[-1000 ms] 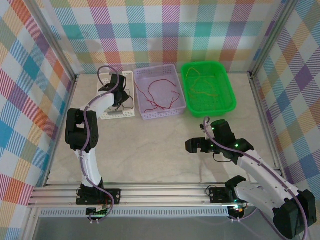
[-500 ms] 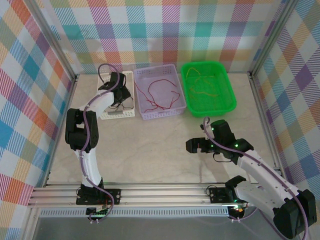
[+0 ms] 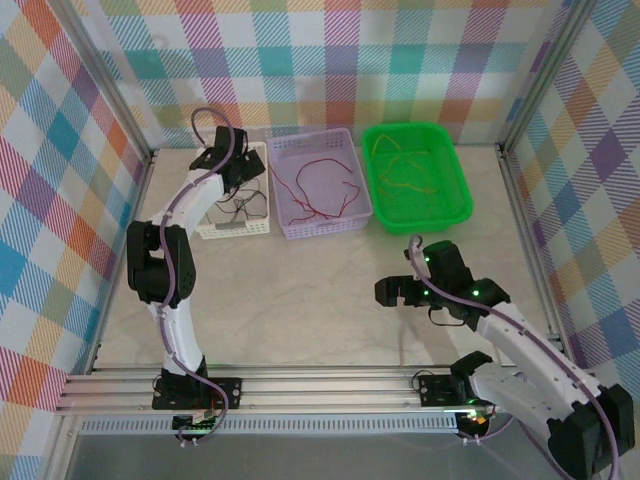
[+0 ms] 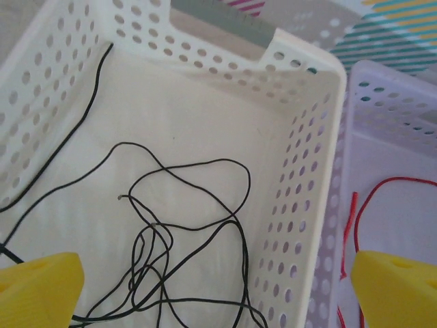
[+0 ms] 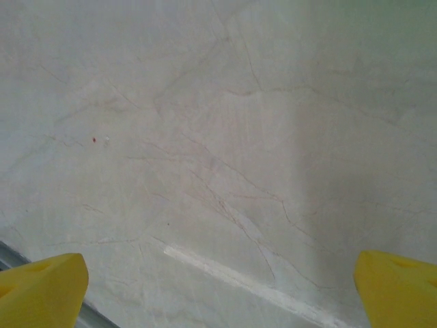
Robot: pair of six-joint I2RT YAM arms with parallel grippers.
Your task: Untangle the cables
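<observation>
**Left side.** The left gripper (image 4: 218, 290) has lifted and drawn back toward the far end of the white basket (image 4: 311, 178). A second ago it sat low inside that basket. Its jaws were partly closed then and now stand spread wide with nothing between them. The black cable (image 4: 194, 164) lies loose on the basket floor, apart from both yellow fingers (image 4: 41, 287). I judge this to be a release: the black cable has been put down in its own basket.

**Centre.** The red cable (image 4: 403, 179) lies in the purple basket (image 3: 300, 232), just beside the white one, and is unchanged.

**Right side.** The yellow-orange cable (image 3: 400, 182) lies in the green basket (image 3: 455, 215), also unchanged. The right gripper (image 5: 218, 283) hangs over the bare table (image 3: 300, 290), well apart from all three baskets, with its jaws spread and empty as before. With one colour to each basket, the sorting appears close to done.

**Not verifiable.**
- The black cable's lower loops run off the bottom edge of the left wrist view, partly behind the left finger.
- One strand along the basket's left wall also leaves the frame.
- Where the loops cross, they may merely overlap rather than knot; the view does not settle it.
- The yellow-orange cable is faint against the green from overhead, so its full course is hard to trace.
</observation>
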